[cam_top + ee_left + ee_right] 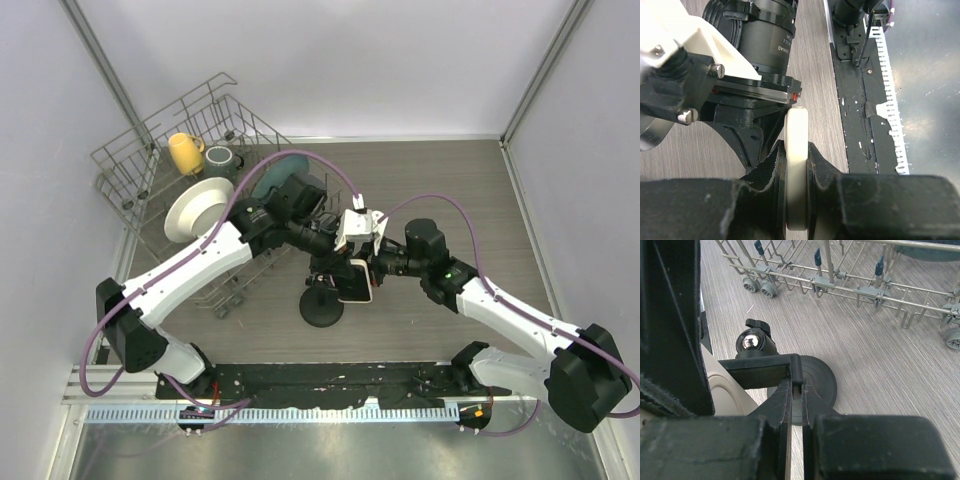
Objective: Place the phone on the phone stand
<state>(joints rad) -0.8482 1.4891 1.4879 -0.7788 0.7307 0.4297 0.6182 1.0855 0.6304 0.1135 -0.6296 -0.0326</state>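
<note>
- Grey wood-grain counter is carrying a wire dish rack at the back left.
- Left jaws are pinching the phone on edge, close beside the phone stand.
- Right jaws are clamping the stand's top bracket, seemingly steadying it for seating.

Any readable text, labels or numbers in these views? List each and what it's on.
"…MIAO": white print on the black motor housing, left wrist view. The start is hidden, and the smaller line beside it is too small to read.
No text shows on the phone, phone stand or dish rack.
</note>
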